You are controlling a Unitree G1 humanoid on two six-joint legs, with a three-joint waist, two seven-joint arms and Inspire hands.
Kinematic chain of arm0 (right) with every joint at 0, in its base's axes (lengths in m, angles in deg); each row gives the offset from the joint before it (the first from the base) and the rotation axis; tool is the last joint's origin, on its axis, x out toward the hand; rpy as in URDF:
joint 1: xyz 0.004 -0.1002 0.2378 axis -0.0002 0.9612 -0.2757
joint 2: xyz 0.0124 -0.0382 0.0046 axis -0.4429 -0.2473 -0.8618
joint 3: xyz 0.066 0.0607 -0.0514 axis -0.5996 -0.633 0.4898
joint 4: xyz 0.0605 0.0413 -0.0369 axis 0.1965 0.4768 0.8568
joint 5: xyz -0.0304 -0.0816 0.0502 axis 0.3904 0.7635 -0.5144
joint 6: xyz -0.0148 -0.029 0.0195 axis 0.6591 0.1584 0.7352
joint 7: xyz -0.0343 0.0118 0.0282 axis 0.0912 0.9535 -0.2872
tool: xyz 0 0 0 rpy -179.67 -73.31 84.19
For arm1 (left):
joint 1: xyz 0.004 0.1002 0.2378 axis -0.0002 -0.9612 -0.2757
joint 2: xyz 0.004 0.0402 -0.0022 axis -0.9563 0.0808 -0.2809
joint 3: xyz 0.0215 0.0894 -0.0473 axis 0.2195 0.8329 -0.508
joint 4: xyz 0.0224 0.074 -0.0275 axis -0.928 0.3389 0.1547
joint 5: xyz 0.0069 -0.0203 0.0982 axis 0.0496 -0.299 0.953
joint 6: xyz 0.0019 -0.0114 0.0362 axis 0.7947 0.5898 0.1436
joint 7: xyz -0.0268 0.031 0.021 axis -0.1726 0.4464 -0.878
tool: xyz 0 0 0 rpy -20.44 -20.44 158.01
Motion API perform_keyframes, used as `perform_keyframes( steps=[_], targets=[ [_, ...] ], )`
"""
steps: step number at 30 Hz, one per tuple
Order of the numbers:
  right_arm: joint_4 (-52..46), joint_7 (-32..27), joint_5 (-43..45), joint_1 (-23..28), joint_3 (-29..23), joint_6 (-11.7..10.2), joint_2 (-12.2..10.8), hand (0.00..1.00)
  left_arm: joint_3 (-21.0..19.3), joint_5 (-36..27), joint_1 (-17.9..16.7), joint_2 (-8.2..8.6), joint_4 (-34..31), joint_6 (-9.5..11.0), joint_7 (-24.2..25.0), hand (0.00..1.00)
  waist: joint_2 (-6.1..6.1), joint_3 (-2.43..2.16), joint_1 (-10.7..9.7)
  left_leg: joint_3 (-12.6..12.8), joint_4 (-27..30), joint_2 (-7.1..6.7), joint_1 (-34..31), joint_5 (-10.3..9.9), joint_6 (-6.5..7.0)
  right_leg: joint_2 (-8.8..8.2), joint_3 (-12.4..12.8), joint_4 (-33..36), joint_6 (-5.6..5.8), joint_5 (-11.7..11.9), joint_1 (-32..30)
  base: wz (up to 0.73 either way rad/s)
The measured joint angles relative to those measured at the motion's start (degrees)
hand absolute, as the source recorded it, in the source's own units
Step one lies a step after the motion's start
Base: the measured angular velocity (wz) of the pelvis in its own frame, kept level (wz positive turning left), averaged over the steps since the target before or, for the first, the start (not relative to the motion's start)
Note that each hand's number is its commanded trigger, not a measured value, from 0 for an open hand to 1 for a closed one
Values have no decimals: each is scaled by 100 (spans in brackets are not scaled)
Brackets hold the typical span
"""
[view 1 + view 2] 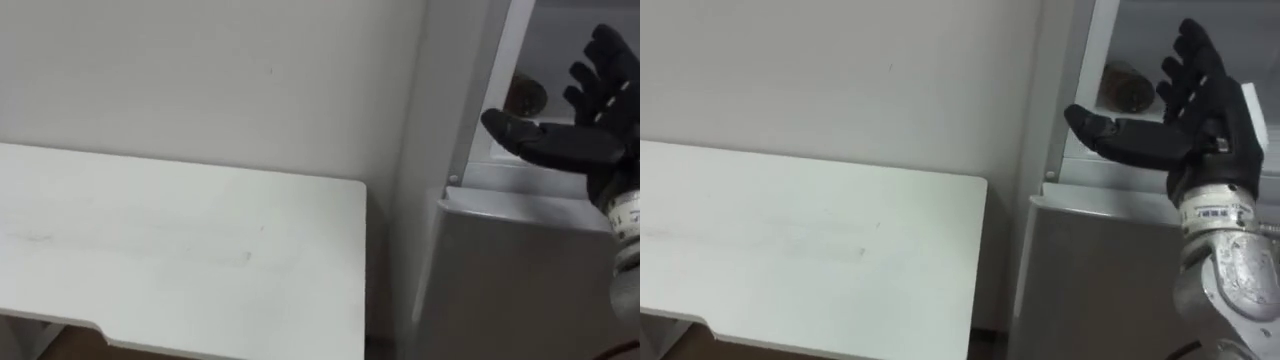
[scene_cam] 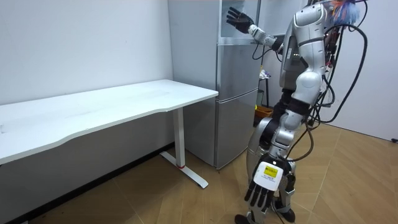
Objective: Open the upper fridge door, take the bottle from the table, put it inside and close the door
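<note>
Upper fridge (image 1: 1090, 60) holds the bottle (image 1: 1128, 85); right hand (image 1: 1195, 125) hovers beside it, spread wide, empty. Advise withdrawing straight, clear of the frame.

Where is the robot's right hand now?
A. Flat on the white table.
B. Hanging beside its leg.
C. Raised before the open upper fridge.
C: the right hand is up, fingers spread and empty, in front of the upper fridge; the left hand hangs low.
</note>
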Motion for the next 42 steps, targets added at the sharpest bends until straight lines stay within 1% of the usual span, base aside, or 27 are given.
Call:
perform_keyframes(
  steps=[3,5,7,8,10,14,15,16,17,20,22,24,27,28,29,31,33,36,39,42],
  targets=[
    [-424,-60,-3,98,-85,-1,-1,0,6,11,4,16,-9,0,4,0,-3,-7,-28,53,-38,-8,78,-14,11,-12,73,1,14,-8,31,-8],
    [-623,-113,137,142,-113,-1,-70,0,6,14,8,24,-7,0,8,0,3,-30,-42,79,-64,-7,110,-18,8,-14,105,3,17,-10,43,-12],
    [-858,-130,377,218,-194,-7,-286,0,6,14,15,67,1,1,7,0,43,-52,-99,150,-112,0,192,-23,5,-14,190,18,16,-9,60,-15],
    [-888,-128,452,233,-198,-7,-324,0,5,14,13,85,6,1,6,0,63,-61,-104,164,-124,-1,203,-24,6,-18,199,21,18,-9,70,-13],
    [-1036,-129,490,258,-220,-6,-476,0,6,14,45,118,53,2,6,0,121,-66,-186,184,-154,-3,253,-24,6,-23,217,25,21,-7,73,-7],
    [-1369,-93,538,439,-296,-6,-505,0,5,11,98,118,65,11,2,0,153,-59,-271,210,-161,3,259,-24,6,-22,247,48,21,-7,54,-4],
    [-1448,-53,620,474,-333,-6,-547,0,5,3,116,119,67,22,4,0,154,-54,-279,245,-161,11,258,-24,6,-22,285,69,21,-7,35,-17],
    [-1540,-54,623,484,-353,-6,-633,0,5,4,139,126,86,44,6,0,159,-49,-278,303,-164,25,259,-25,7,-22,314,109,21,-7,12,-19],
    [-1603,-43,628,511,-371,-9,-663,0,6,4,163,126,111,51,6,0,160,-46,-287,320,-161,28,255,-26,9,-22,325,106,20,-7,7,-14],
    [-1927,78,666,736,-445,-34,-895,0,9,-7,214,130,163,126,42,0,169,-47,-315,336,-112,35,195,-71,22,-24,358,111,21,-6,-2,-5],
    [-2156,215,663,925,-440,-35,-1130,0,88,-45,214,132,182,159,58,0,192,-52,-357,363,-36,62,177,-131,25,-7,450,117,27,-2,-69,-11],
    [-2341,344,657,1144,-439,-38,-1207,0,182,-106,217,132,264,215,58,0,195,-57,-387,393,-36,67,170,-136,26,-6,470,118,30,0,-94,-8],
    [-2460,577,588,1436,-449,-86,-1295,0,237,-107,185,158,308,218,57,0,204,-66,-479,438,-36,84,163,-143,19,5,477,115,28,1,-115,-6],
    [-2458,653,522,1561,-462,-88,-1297,0,269,-109,185,163,307,228,57,0,209,-83,-507,438,-36,87,155,-143,18,9,476,116,26,2,-126,0],
    [-2456,684,486,1616,-462,-88,-1299,0,303,-110,186,163,307,238,57,0,214,-86,-523,439,-36,88,154,-143,17,11,477,116,26,2,-128,0],
    [-2455,848,409,1826,-474,-88,-1323,0,336,-118,187,218,288,276,61,0,262,-115,-595,477,-37,93,154,-142,16,11,494,118,23,5,-159,-7],
    [-2461,902,391,2013,-503,-88,-1343,0,337,-128,189,256,288,308,86,0,291,-133,-608,506,-52,93,166,-141,14,12,522,119,21,6,-174,-10],
    [-2459,899,353,2327,-616,-83,-1360,0,338,-262,189,262,298,383,140,0,287,-130,-604,560,-98,99,189,-137,7,19,577,119,21,6,-200,-10],
    [-2459,880,339,2488,-745,-83,-1379,0,329,-349,177,255,309,408,214,0,275,-124,-608,613,-150,100,205,-137,6,20,624,117,22,7,-218,-9],
    [-2437,821,356,2763,-850,-103,-1537,0,331,-444,178,248,307,444,185,0,249,-117,-617,625,-171,99,252,-139,-4,21,626,112,22,7,-205,-1]
  ],
)
